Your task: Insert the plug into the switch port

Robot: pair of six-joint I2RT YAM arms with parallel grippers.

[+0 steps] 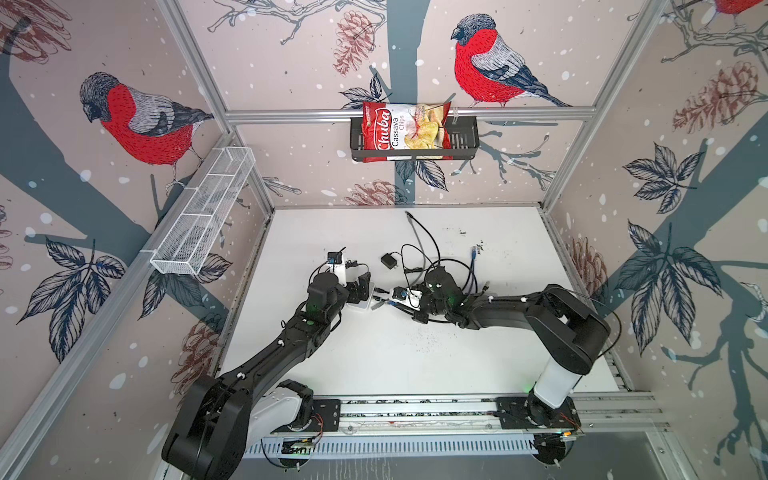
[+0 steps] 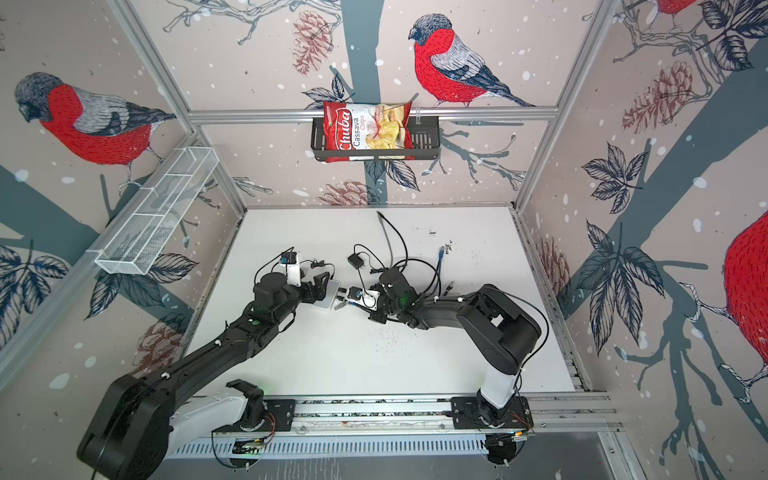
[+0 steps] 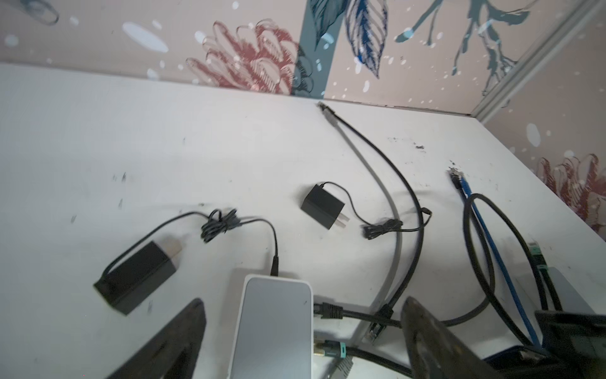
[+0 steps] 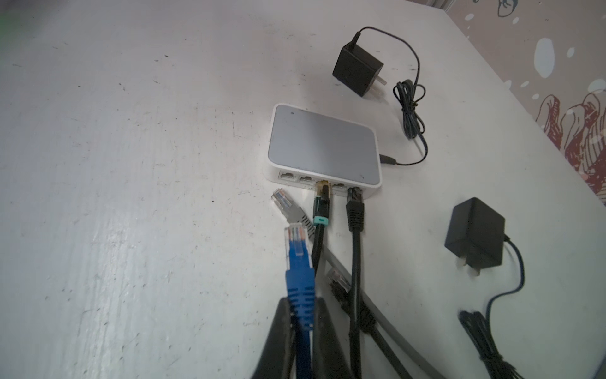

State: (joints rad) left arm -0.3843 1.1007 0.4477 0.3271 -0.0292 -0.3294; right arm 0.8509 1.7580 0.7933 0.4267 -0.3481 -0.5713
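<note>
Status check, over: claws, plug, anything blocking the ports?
Left claw open, well above switch. Right claw shut on blue plug, short of the ports. Two ports taken; loose grey plug lies before the free ones.

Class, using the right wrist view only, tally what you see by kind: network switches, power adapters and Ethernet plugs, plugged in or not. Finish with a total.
Network switch: 1
Power adapters: 2
Ethernet plugs: 5
Total: 8
</note>
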